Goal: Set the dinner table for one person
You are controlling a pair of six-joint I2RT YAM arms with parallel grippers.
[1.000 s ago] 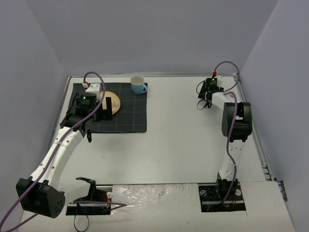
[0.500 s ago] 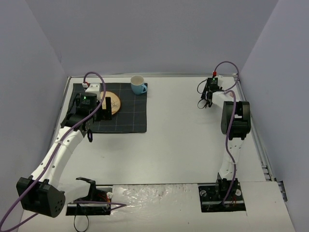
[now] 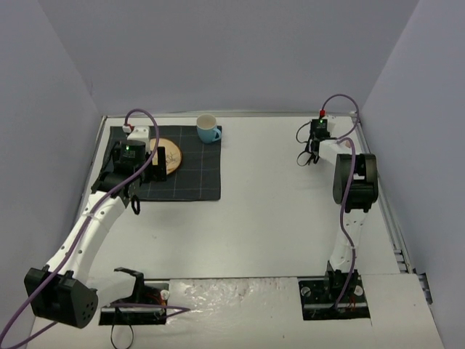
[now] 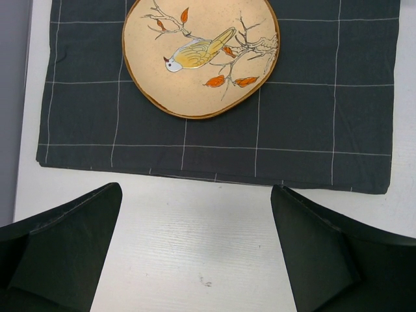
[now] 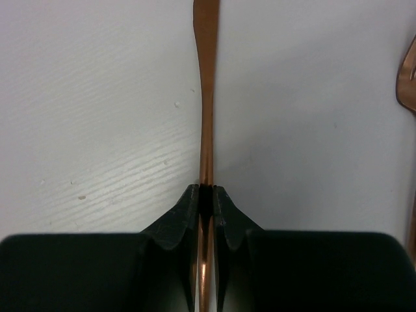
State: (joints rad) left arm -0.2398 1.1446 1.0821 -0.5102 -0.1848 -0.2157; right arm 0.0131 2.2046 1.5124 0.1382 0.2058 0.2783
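Beside placemat (image 4: 312, 130) edge, left end effector (image 4: 196, 192) gapes.

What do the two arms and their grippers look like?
The left arm and right arm have white links, bulky black joints and a looping purple cable each. The left gripper and right gripper have matte black, wedge-shaped fingers.

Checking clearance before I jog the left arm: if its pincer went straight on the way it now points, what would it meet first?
Most likely the bare dinner table, just short of the edge of the dark placemat. Nothing shows between the open left pincer and that surface, though depth is unclear.
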